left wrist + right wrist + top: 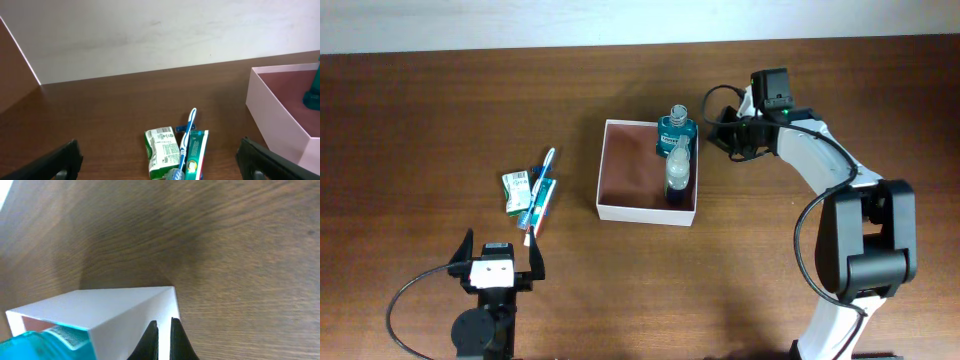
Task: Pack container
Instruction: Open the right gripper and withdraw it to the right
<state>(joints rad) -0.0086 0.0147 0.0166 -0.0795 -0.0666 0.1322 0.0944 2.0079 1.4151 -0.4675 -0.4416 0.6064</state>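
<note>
Left hand (500,247) waits with fingers wide apart, probably ready for the toothbrush (186,137), toothpaste (196,155) and green packet (161,159) on the worktop (100,110) just ahead of it. Farther off, ahead and to its right, the container (272,120) already holds a teal bottle (675,130) and a clear bottle (677,172). Right hand (162,325), fingers nearly together, sits at the container's corner, perhaps pushing it straight.
</note>
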